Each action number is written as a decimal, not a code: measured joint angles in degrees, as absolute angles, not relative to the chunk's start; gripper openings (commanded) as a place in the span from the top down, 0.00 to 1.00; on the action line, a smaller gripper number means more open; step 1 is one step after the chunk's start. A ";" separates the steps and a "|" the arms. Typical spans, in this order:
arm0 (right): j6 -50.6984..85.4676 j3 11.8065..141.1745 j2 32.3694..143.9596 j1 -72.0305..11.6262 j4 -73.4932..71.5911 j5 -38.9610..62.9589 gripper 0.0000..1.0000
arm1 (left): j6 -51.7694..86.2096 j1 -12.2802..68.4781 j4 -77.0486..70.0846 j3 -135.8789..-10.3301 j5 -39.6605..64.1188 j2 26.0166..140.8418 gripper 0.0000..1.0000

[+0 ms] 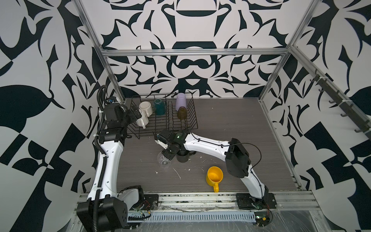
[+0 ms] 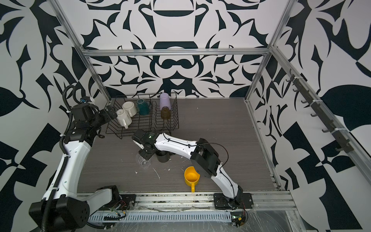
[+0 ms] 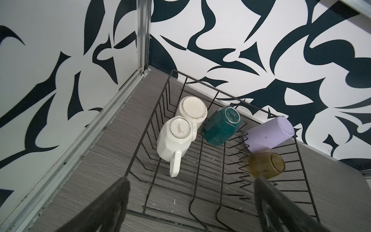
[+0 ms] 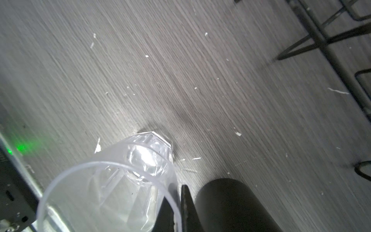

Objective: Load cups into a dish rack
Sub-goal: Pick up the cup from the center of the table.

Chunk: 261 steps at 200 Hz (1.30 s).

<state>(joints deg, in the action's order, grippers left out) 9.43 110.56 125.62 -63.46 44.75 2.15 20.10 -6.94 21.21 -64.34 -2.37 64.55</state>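
Observation:
The black wire dish rack [image 1: 195, 120] stands at the back left. It holds two cream-white mugs [image 3: 192, 110] [image 3: 172, 138], a teal mug [image 3: 220, 126], a lilac tumbler [image 3: 269, 132] and an olive-brown glass [image 3: 267, 164], all bottom up. My left gripper [image 3: 190, 180] hovers open over the rack's left end, holding nothing. On the table in front of the rack, my right gripper [image 4: 176, 192] is shut on the rim of the clear glass [image 4: 112, 190], with one finger inside the wall and one outside. A black mug [image 1: 182, 156] stands just right of the glass. A yellow mug [image 1: 214, 176] stands upright at the front right.
Metal frame posts and patterned walls close in the grey table [image 1: 230, 124] at the back and sides. The right arm's elbow [image 1: 237, 158] hangs just above and right of the yellow mug. White specks dot the table surface.

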 measured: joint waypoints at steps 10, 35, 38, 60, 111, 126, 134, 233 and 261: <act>9.74 110.37 124.75 -63.46 44.69 2.59 1.00 | 20.16 -7.14 21.21 -64.34 -2.13 64.55 0.01; 10.41 108.95 120.86 -63.46 44.38 3.57 1.00 | 20.29 -7.51 21.19 -64.34 -1.54 64.55 0.01; 10.50 108.55 120.09 -63.42 44.29 3.75 1.00 | 20.34 -7.53 21.19 -64.34 -1.43 64.55 0.01; 11.51 105.36 114.56 -62.61 43.09 5.34 1.00 | 20.64 -7.66 20.97 -64.34 -0.54 64.55 0.01; 19.62 85.25 95.37 -52.25 30.98 14.74 1.00 | 21.17 -7.77 17.87 -63.29 6.68 64.55 0.00; 23.51 78.50 89.71 -45.93 26.72 17.26 1.00 | 21.74 -7.77 16.97 -62.94 10.24 64.71 0.00; 25.50 75.61 87.05 -42.83 24.71 18.33 1.00 | 22.52 -7.77 16.10 -62.87 12.78 64.93 0.01; 37.26 64.58 72.07 -23.75 12.19 27.29 1.00 | 37.19 -0.86 0.10 -62.22 39.05 69.52 0.01; 38.70 63.88 72.49 -23.64 10.57 29.89 1.00 | 38.70 5.48 -3.31 -61.23 41.89 69.78 0.01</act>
